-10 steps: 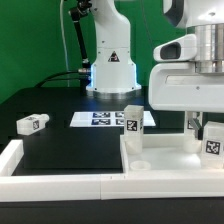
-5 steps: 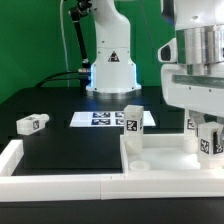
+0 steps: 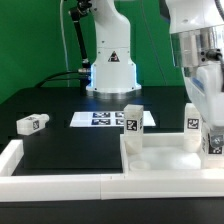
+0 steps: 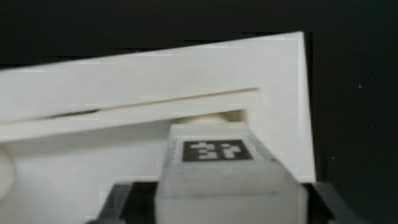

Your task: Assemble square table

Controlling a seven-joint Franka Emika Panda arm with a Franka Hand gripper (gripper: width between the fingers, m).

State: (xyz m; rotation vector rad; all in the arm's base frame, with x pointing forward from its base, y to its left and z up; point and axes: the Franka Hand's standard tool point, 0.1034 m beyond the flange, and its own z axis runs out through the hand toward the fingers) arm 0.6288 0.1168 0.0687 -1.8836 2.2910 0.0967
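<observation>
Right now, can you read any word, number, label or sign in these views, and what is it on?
No readable words or numbers anywhere.
Square black-and-white tags, patterns only: gripped leg, standing leg, loose leg, leg at the exterior view's right edge, marker board.
On the robot base, a triangular sign: too small to read.

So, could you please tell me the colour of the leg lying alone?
The leg is white with a black-and-white tag; the exterior view shows it best.

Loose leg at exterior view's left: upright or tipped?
Tipped. The loose leg lies lengthwise on the black table, its tagged end facing sideways, not up.
</observation>
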